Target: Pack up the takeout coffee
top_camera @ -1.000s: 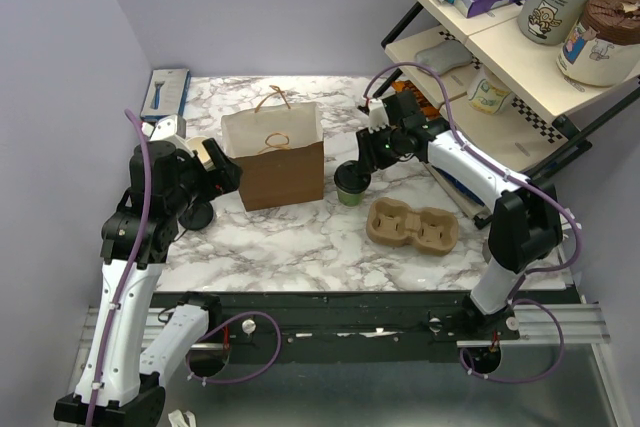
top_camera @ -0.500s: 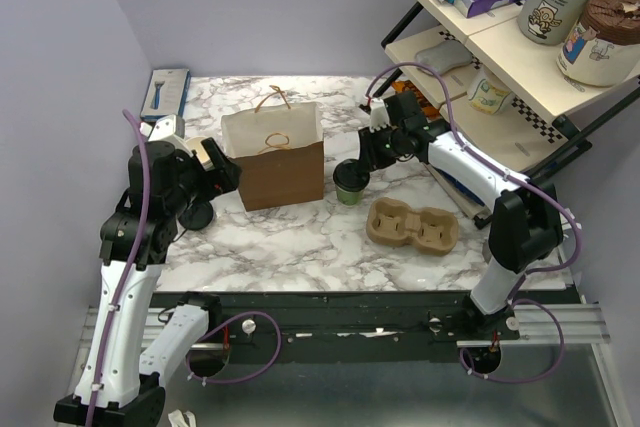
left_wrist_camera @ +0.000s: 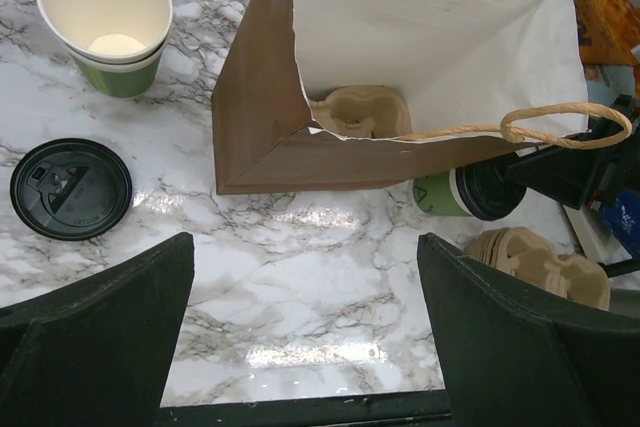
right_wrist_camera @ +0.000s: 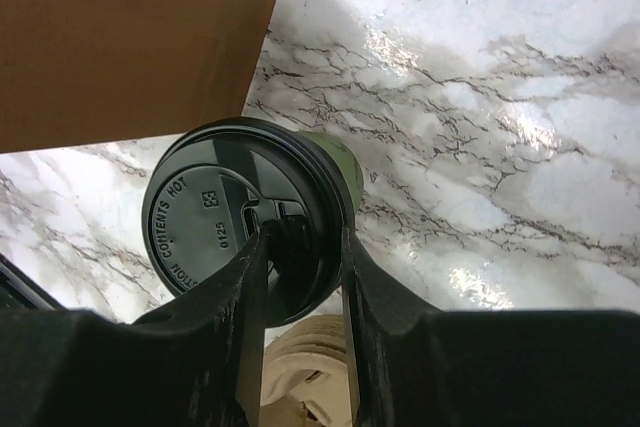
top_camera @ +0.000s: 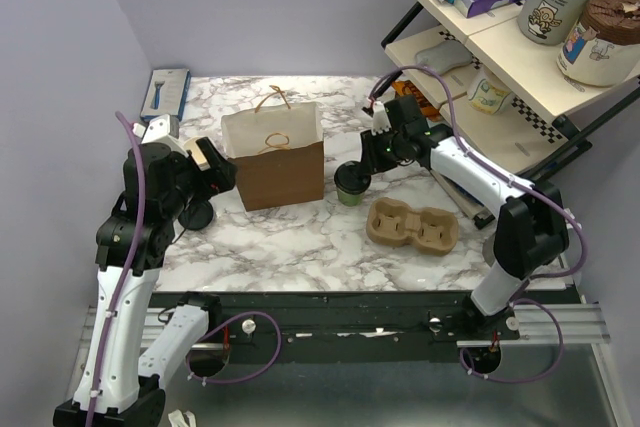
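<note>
The takeout coffee [top_camera: 350, 185], a small dark-green cup with a black lid, is just right of the brown paper bag [top_camera: 272, 162]. My right gripper [top_camera: 364, 164] is shut on the rim of its lid. In the right wrist view one finger lies across the lid [right_wrist_camera: 225, 212] and the other outside the rim, with the gripper [right_wrist_camera: 303, 237] pinching it. The coffee also shows in the left wrist view [left_wrist_camera: 468, 192]. My left gripper [left_wrist_camera: 305, 337] is open and empty, left of the bag [left_wrist_camera: 400, 57], above bare marble. The bag stands open with a pulp tray [left_wrist_camera: 357, 112] inside.
A lidless green cup [left_wrist_camera: 105, 19] and a loose black lid [left_wrist_camera: 70, 188] lie left of the bag. A brown pulp cup tray [top_camera: 412, 225] sits right of the coffee. A shelf rack [top_camera: 520, 37] with goods stands at the back right, and a blue box [top_camera: 165, 93] at the back left.
My left arm has shifted slightly to the left. My right gripper stays shut on the coffee's lid, which has barely moved.
</note>
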Motion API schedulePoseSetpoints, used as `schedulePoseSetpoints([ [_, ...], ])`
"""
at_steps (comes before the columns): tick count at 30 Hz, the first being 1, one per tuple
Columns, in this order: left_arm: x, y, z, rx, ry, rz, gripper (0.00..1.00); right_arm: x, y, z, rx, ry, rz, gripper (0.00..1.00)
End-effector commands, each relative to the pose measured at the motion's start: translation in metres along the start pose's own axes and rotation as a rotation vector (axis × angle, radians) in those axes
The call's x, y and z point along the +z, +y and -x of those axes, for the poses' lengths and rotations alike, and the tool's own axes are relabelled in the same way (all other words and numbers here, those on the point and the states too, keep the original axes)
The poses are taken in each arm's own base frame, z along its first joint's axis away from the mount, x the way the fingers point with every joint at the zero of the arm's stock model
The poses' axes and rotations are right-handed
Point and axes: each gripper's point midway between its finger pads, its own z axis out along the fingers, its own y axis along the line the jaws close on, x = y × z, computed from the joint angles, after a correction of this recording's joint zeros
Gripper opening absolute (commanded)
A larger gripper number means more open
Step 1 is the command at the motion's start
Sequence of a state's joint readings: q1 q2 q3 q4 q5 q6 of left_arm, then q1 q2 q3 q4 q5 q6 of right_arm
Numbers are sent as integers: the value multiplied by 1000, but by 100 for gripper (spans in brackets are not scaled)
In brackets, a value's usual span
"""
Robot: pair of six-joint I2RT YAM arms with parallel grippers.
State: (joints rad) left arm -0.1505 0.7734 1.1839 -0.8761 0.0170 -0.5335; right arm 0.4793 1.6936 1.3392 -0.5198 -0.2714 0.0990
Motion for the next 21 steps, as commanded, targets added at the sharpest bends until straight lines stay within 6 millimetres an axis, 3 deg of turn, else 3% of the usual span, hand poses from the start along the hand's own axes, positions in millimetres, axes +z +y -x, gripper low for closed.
schedulePoseSetpoints([
  [1, -9, 6, 8, -13, -40, 39, 99, -1, -11, -11, 78, 23, -97, 1],
  [6, -10, 7, 6, -19, -40, 41, 99, -7, -17, 5, 205, -19, -177, 1],
  [11, -13, 8, 6, -24, -48, 45, 99, -26, -9, 24, 264, -122, -164, 1],
  [17, -18, 9, 9, -29, -70, 46, 99, -47, -15, 34, 311, -194, -221, 1],
  [21, -18, 7, 9, -25, -68, 40, 99, -46, -15, 35, 280, -200, -218, 1],
])
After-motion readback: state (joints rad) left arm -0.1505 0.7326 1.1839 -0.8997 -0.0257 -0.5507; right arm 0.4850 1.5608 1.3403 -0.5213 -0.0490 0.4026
